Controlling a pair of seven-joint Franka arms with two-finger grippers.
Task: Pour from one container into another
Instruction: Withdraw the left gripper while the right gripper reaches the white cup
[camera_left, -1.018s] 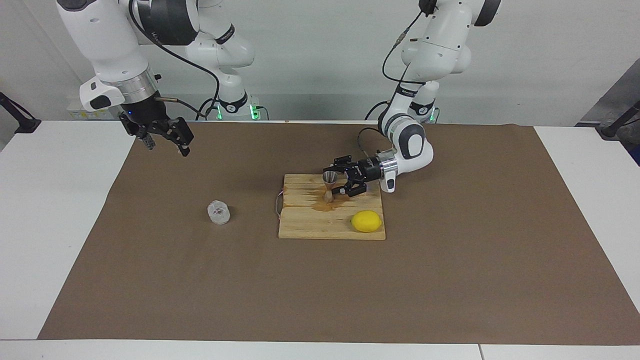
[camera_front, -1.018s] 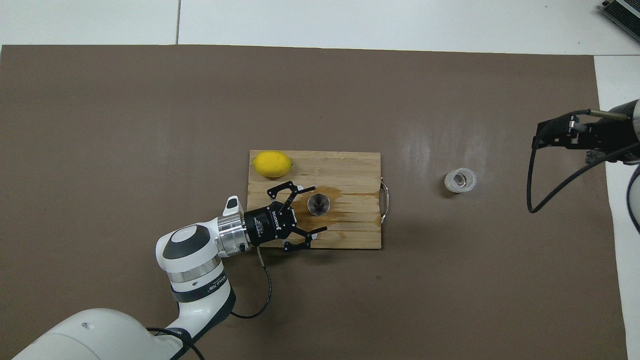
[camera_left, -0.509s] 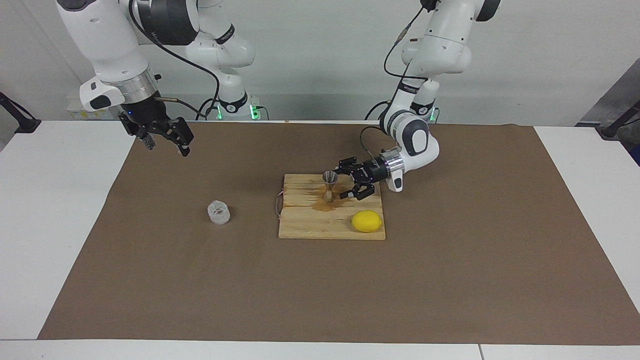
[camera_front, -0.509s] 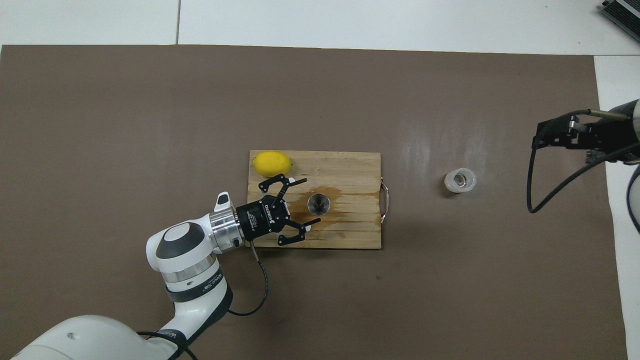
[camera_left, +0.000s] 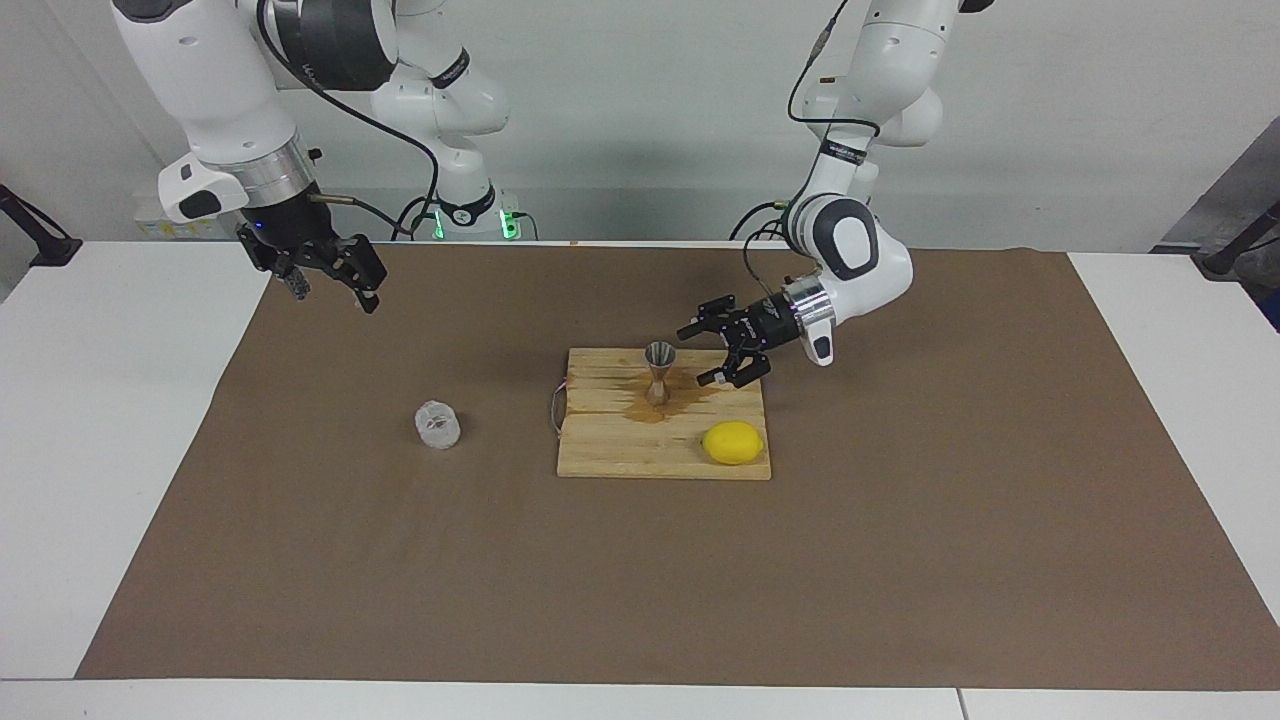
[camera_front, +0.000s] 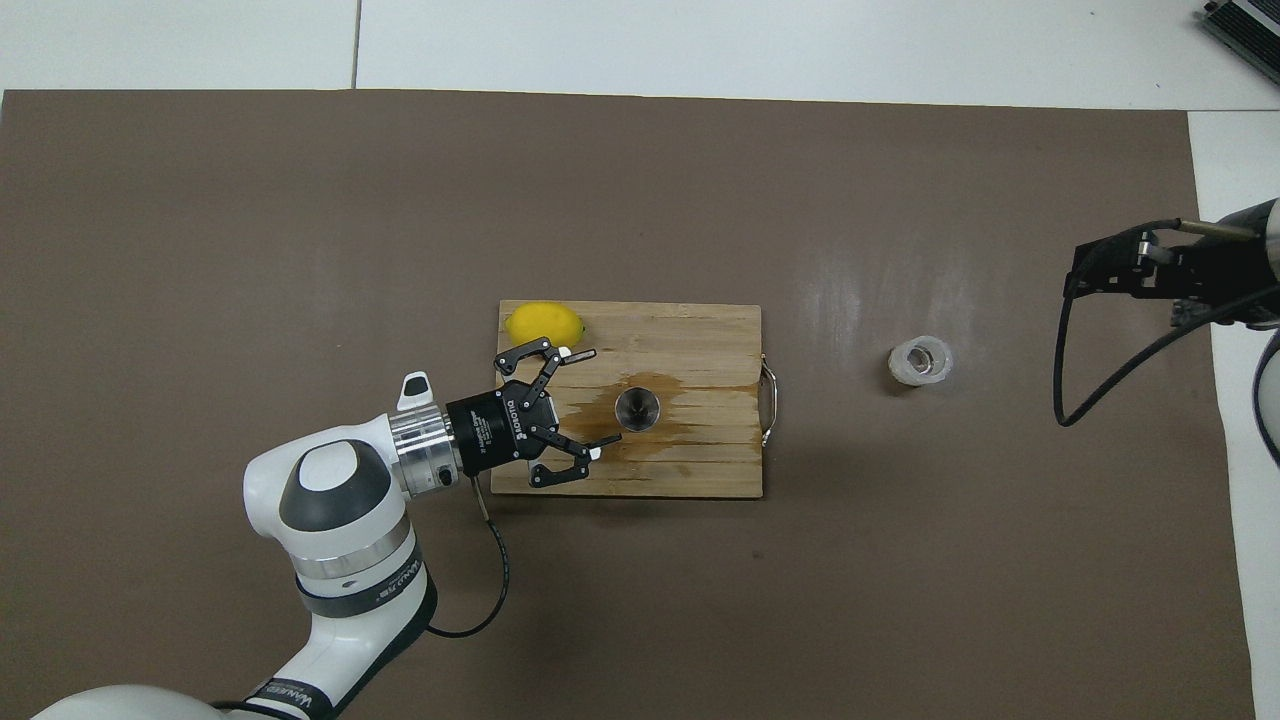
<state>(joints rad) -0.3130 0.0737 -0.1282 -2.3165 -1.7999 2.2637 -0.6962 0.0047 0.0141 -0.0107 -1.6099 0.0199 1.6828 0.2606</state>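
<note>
The right gripper (camera_left: 325, 283) waits apart over the mat's edge. The left gripper (camera_left: 712, 352), fingers spread, grips nothing beside the jigger (camera_left: 658, 372) — upright on the stained board (camera_left: 660, 455). The clear cup (camera_left: 437, 424) stands alone on the mat — pouring looks finished.

Wooden board (camera_front: 690, 470), mid-mat: steel jigger (camera_front: 637, 408) stood upright in a wet stain, lemon (camera_front: 543, 323) at one corner. My left gripper (camera_front: 584, 397) hung open over the board's edge beside the jigger, apart from it. Clear cup (camera_front: 921, 361) sat alone toward my right arm's end; my right gripper (camera_front: 1110, 267) waited there.
</note>
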